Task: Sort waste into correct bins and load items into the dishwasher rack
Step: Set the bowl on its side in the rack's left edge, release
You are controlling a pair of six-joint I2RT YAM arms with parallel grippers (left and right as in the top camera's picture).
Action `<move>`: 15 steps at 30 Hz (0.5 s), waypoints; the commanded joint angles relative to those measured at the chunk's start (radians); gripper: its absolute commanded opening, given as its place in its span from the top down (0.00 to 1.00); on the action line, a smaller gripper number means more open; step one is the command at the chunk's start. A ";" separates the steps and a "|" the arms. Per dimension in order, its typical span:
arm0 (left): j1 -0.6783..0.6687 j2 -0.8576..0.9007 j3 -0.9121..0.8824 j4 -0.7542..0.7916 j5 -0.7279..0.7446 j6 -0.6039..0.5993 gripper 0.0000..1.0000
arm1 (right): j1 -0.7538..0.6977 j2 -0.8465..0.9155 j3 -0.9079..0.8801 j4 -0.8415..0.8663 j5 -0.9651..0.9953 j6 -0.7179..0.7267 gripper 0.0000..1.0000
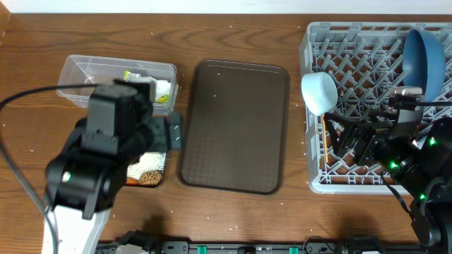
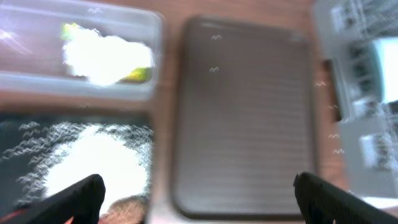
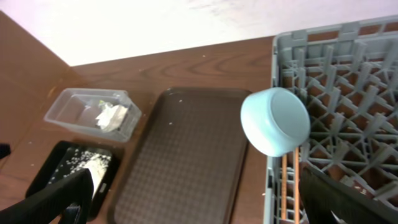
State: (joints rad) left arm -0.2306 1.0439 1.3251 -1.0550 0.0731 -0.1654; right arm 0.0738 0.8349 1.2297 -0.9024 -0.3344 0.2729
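Note:
The grey dishwasher rack (image 1: pixel 311 106) stands at the right. It holds the upright dark blue plate (image 1: pixel 424 60), the white bowl (image 1: pixel 319 92) at its left wall, and the chopsticks (image 1: pixel 322 144) below the bowl. The clear tub (image 1: pixel 78 74) at far left holds the white napkin (image 1: pixel 162 90). The black tray (image 1: pixel 159 185) in front of it holds rice (image 1: pixel 146 166), a brown lump (image 1: pixel 150 179) and the carrot (image 1: pixel 131 181). My left gripper (image 2: pixel 199 199) is open and empty over the tray's right edge. My right gripper (image 3: pixel 205 202) is open and empty by the rack's left side. The cups and the foil ball are not visible.
A large dark brown serving tray (image 1: pixel 234 125) lies between the bins and the rack, with nothing on it. The right wrist view shows the bowl (image 3: pixel 275 120), the chopsticks (image 3: pixel 289 183) and the rack (image 3: pixel 348 74). The left wrist view is blurred.

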 commanded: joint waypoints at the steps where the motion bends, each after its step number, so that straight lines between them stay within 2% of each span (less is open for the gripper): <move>1: 0.003 -0.038 0.008 -0.037 -0.149 0.068 0.02 | -0.014 -0.008 0.010 -0.011 -0.040 -0.016 0.01; 15: 0.003 -0.063 0.008 -0.066 -0.149 0.068 0.02 | -0.014 -0.008 0.010 -0.147 -0.037 -0.016 0.01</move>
State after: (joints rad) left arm -0.2306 0.9771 1.3251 -1.1191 -0.0574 -0.1104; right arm 0.0738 0.8349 1.2297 -1.0348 -0.3637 0.2729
